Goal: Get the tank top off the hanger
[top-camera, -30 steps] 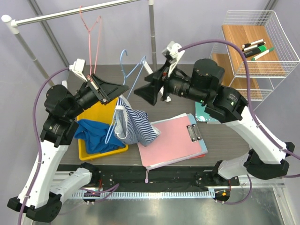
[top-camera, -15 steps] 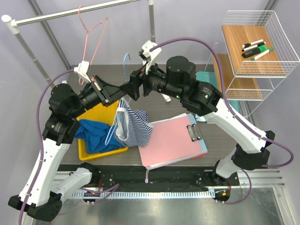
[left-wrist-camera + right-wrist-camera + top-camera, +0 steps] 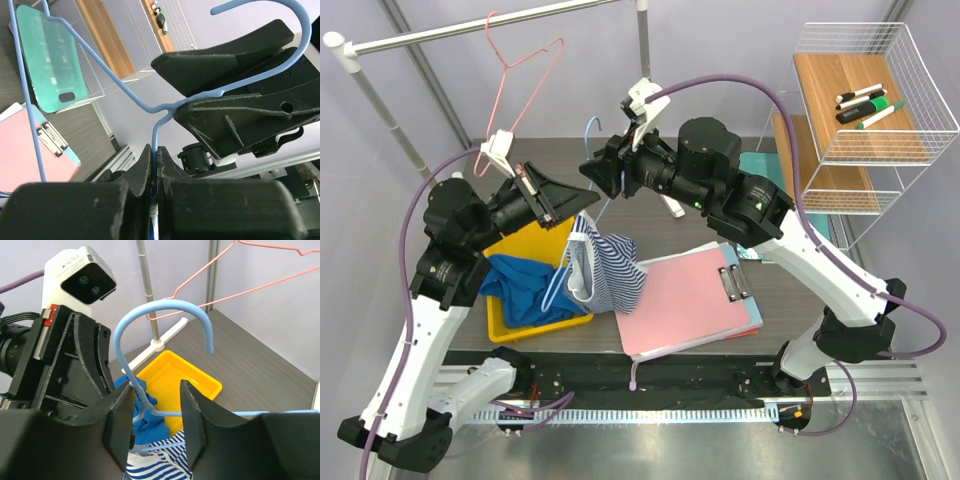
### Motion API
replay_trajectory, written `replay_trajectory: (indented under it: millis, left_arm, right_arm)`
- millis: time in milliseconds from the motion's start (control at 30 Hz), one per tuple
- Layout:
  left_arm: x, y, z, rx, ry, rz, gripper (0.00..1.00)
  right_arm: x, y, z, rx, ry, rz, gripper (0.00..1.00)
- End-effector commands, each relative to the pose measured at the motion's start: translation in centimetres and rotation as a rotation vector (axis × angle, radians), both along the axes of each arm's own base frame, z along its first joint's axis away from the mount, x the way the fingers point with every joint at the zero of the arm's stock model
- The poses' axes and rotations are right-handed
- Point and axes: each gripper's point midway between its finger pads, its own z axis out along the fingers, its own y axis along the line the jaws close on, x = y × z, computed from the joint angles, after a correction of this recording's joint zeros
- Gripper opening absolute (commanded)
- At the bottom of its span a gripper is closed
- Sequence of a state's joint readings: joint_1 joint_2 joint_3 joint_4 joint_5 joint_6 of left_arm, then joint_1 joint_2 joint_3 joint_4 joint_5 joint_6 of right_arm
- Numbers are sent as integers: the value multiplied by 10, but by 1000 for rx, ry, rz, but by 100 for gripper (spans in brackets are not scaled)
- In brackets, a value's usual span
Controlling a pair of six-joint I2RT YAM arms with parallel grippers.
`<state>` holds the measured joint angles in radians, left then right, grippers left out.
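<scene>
A blue wire hanger [image 3: 591,135] carries a blue-and-white striped tank top [image 3: 605,268], which droops onto the table. My left gripper [image 3: 582,190] is shut on the hanger's wire; in the left wrist view the wire [image 3: 154,150] is pinched between the fingers. My right gripper [image 3: 592,178] is open, its jaws on either side of the hanger's neck [image 3: 142,405] just below the hook [image 3: 165,307]. The striped top [image 3: 160,467] hangs below the right fingers.
A yellow bin [image 3: 525,318] holds a blue garment [image 3: 520,285]. A pink clipboard [image 3: 685,300] lies at the centre right. A pink hanger [image 3: 525,75] hangs on the rail. A wire shelf [image 3: 865,100] with markers stands at the right.
My right arm swung left from the table's middle and brought its open jaws around the hanger's neck beside my left gripper. The pink hanger turned on the rail.
</scene>
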<state>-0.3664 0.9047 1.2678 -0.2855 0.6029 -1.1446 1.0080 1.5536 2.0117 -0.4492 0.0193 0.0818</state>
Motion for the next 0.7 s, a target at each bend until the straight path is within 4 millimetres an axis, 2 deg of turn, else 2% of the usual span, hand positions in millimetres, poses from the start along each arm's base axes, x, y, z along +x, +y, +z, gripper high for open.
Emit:
replay_trajectory:
  millis: [0,167,200,233,267,300,333,400,433,467,533,567,633,667]
  left_arm:
    - [-22,-2,23,-31,-96,-74,0]
    - [-28,-4,26,-32,-115,-110,0]
    - [-29,-4,25,-30,-116,-114,0]
    - [-30,-4,26,-31,-121,-117,0]
    - [-32,-4,26,-29,-124,-129,0]
    - [-33,-5,26,-28,-129,-134,0]
    - [-34,-5,27,-27,-132,-138,0]
    - [-36,-5,26,-21,-143,-152,3]
    - [-39,-4,26,-20,-152,-153,7]
    - [-40,-4,26,-15,-161,-153,17]
    - [-45,-2,27,-9,-185,-154,30]
    - [-45,0,29,-8,-199,-141,41]
    - [-51,5,32,18,-240,-110,51]
    - [-50,8,31,35,-252,-87,60]
  right_arm:
    - [-8,9,17,68,-30,55,42]
    - [-9,7,18,97,-12,50,30]
    - [-10,7,19,109,-9,51,26]
    - [-10,7,18,117,-1,52,15]
    - [-12,5,17,130,19,53,11]
    - [-14,5,18,142,25,56,7]
    - [-13,6,9,136,43,54,4]
    - [-16,3,12,163,58,52,2]
    - [-15,2,5,156,69,49,1]
    - [-17,-1,7,170,77,45,1]
    - [-17,-2,5,176,82,43,1]
    - [-18,-2,4,175,87,43,1]
    - [-20,-5,5,177,87,46,1]
    - [-21,-7,5,175,88,46,1]
